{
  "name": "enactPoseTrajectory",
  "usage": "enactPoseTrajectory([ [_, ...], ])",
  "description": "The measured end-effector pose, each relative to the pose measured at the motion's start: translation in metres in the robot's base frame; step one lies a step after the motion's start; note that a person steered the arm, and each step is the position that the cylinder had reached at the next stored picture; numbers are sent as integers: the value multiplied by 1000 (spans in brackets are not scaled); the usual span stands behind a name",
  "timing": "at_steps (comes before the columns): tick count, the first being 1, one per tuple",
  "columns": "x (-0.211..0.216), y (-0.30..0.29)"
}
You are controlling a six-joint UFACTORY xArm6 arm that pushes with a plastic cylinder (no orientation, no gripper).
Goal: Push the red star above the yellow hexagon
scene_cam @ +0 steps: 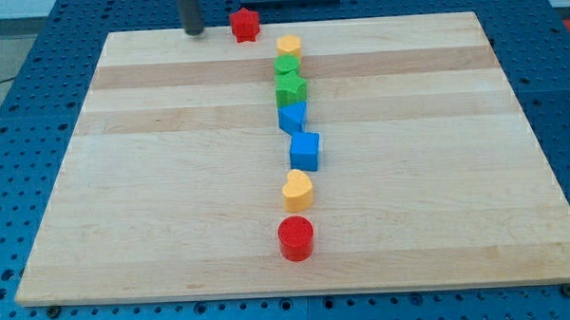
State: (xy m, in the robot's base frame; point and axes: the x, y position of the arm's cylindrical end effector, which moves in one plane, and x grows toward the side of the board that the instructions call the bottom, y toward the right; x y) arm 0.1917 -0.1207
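The red star (245, 25) lies at the top edge of the wooden board (153, 184), up and to the left of the yellow hexagon (289, 46). A small gap separates the two. My tip (194, 32) stands at the board's top edge, to the left of the red star and apart from it. The rod rises out of the view's top.
Below the yellow hexagon a column of blocks runs down the board's middle: two green blocks (287, 66) (290, 88), two blue blocks (292, 116) (305, 151), a yellow heart (296, 190) and a red cylinder (295, 238). A blue perforated table (17, 112) surrounds the board.
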Motion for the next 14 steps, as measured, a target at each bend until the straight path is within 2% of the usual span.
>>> enactPoseTrajectory([
  [1, 1, 99],
  [2, 37, 158],
  [3, 50, 176],
  [4, 95, 203],
  [5, 77, 295],
  [6, 4, 297],
  [9, 4, 237],
  [10, 29, 253],
  [12, 0, 219],
  [14, 37, 268],
])
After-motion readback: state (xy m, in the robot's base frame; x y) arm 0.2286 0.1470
